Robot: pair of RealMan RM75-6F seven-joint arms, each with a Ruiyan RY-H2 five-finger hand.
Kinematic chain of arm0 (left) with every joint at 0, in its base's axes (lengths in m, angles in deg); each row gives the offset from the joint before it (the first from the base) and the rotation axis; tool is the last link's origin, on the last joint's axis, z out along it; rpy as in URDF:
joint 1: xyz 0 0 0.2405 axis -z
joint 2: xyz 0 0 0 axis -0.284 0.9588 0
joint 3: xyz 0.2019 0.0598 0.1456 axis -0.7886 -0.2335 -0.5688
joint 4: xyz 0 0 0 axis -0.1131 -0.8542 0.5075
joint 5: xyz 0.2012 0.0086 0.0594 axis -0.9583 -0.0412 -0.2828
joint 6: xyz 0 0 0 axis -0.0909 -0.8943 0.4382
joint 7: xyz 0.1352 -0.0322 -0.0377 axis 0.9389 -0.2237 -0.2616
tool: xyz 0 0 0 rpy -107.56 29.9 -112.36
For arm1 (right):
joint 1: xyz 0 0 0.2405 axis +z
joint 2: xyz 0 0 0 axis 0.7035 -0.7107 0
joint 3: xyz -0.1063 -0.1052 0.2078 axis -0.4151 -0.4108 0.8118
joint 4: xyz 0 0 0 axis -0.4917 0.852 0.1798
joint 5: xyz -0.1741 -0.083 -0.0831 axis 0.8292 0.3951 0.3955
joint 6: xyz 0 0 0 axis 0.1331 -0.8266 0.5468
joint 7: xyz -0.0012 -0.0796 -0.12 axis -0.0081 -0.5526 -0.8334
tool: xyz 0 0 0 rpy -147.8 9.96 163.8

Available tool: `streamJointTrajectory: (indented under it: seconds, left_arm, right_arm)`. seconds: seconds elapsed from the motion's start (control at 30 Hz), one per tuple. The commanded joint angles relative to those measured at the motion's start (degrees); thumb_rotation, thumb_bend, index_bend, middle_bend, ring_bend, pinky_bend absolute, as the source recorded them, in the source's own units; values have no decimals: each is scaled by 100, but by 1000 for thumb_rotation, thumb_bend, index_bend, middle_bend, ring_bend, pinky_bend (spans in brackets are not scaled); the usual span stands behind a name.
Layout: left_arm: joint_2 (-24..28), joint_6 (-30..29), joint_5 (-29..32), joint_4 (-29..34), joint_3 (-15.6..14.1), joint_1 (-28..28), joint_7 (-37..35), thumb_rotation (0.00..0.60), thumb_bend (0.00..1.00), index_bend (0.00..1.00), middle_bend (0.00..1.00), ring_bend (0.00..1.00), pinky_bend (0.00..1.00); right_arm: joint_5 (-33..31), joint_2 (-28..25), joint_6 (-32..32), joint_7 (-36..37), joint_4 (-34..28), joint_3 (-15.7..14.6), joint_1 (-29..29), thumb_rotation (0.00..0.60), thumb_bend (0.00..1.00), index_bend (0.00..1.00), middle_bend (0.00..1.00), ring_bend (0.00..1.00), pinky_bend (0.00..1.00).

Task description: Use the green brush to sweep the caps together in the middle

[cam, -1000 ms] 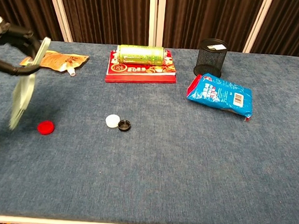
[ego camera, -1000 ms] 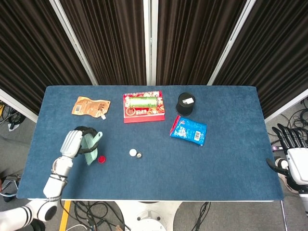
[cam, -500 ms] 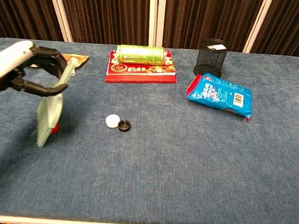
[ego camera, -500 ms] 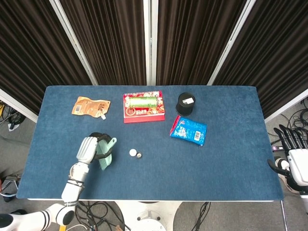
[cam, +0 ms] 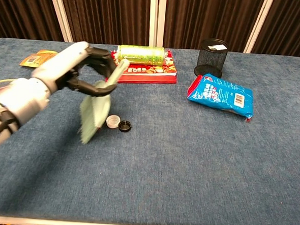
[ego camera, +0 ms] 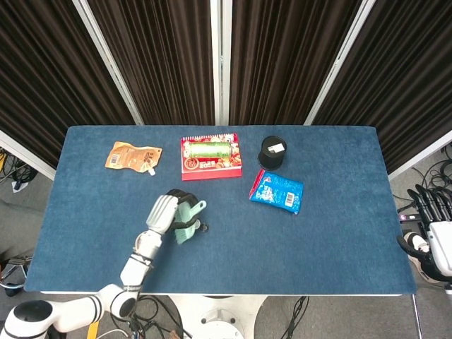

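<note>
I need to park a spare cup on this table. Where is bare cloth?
Bare: the near half right of the left robot hand and green brush, below the blue packet. Crowded: the far row of orange pouch, red box and mesh cup.

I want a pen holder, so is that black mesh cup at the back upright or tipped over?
Neither, it's upside down. The black mesh cup stands on its rim on the blue table, its closed base facing up with a white tag across it.
</note>
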Motion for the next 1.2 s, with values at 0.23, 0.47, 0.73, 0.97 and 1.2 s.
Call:
streamJointTrajectory:
  seconds: [0.23,0.47,0.73,0.97,1.2]
  left_arm:
    - [-327,367,30,-161,289,431,-22,600,415,576,608,408,301]
    - [-17,278,11,123,410,440,-15,600,415,576,608,408,302]
    - [1692,535,-10,644,-95,8,1061,600,415,576,608,407,301]
    - [2352,1658,735,864,-424,56,2711,600,404,489,511,338,272]
    - [2389,1874,1175,1134,-362,43,2752,600,192,204,247,165,248]
  right_arm:
    - [-18,-10,-70,55,28,1,-48,600,150,0,0,0,0]
    - [26,1,-119,123,80,4,-58,600,150,0,0,0,0]
    - [113,48,-72,196,176,11,18,600,150,0,0,0,0]
    - [152,137,-3,242,246,-1,82,600,150,0,0,0,0]
    - [137,159,86,259,262,-42,103,600,151,0,0,0,0]
